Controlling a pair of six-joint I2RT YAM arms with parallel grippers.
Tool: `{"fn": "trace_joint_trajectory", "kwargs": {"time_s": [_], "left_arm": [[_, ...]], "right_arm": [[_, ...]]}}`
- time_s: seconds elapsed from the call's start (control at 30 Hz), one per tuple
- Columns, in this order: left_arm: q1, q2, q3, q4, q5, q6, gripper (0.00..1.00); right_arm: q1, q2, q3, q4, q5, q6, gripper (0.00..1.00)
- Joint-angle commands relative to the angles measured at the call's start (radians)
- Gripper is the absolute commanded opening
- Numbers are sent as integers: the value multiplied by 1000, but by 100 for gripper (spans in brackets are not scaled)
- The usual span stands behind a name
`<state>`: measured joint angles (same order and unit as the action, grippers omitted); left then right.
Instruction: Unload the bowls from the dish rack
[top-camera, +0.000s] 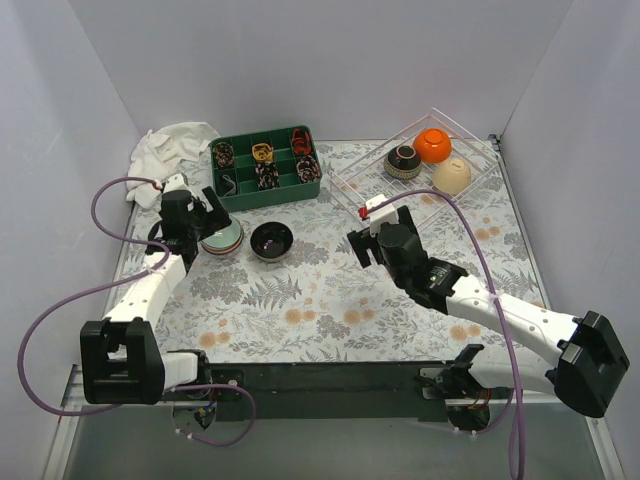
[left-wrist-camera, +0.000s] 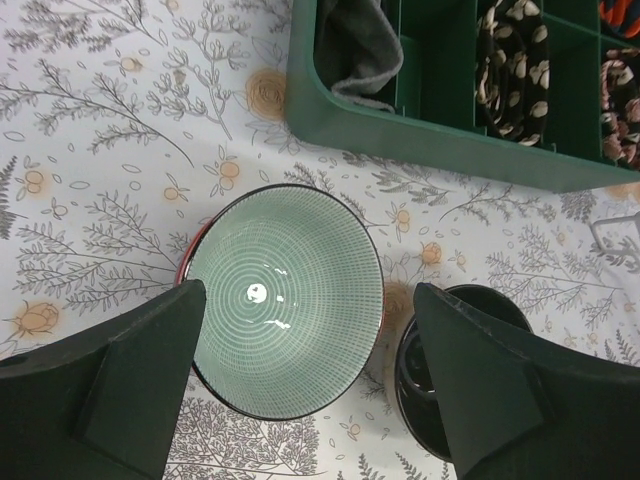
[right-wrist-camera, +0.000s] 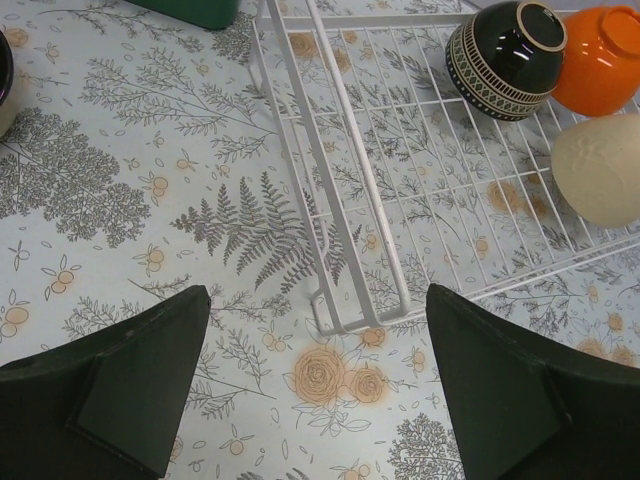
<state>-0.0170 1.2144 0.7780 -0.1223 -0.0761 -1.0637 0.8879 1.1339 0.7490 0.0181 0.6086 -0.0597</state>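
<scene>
The white wire dish rack (top-camera: 372, 172) stands at the back right and holds a dark patterned bowl (top-camera: 403, 160), an orange bowl (top-camera: 433, 145) and a cream bowl (top-camera: 451, 175), all upside down. They also show in the right wrist view: dark bowl (right-wrist-camera: 505, 45), orange bowl (right-wrist-camera: 602, 55), cream bowl (right-wrist-camera: 600, 170). A green-lined bowl (left-wrist-camera: 285, 300) and a black bowl (left-wrist-camera: 425, 385) sit on the table. My left gripper (left-wrist-camera: 300, 385) is open just above the green-lined bowl. My right gripper (right-wrist-camera: 315, 390) is open and empty over the table, at the rack's near corner (right-wrist-camera: 345, 315).
A green divided tray (top-camera: 265, 167) with small items stands at the back centre, close behind the green-lined bowl (top-camera: 222, 238) and black bowl (top-camera: 271, 240). A white cloth (top-camera: 172, 147) lies at the back left. The enclosure's walls close in the table on three sides.
</scene>
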Motion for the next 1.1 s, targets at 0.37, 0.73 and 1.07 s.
{"fn": "trace_joint_trajectory", "kwargs": {"time_s": [0.37, 0.73, 1.07], "left_arm": [[14, 128, 35, -11, 30, -12, 85], [14, 8, 20, -17, 70, -2, 89], [-76, -174, -9, -39, 13, 51, 98]], "right_arm": [[-40, -5, 3, 3, -46, 47, 97], [-59, 23, 71, 3, 52, -5, 97], [-278, 177, 243, -63, 171, -14, 96]]}}
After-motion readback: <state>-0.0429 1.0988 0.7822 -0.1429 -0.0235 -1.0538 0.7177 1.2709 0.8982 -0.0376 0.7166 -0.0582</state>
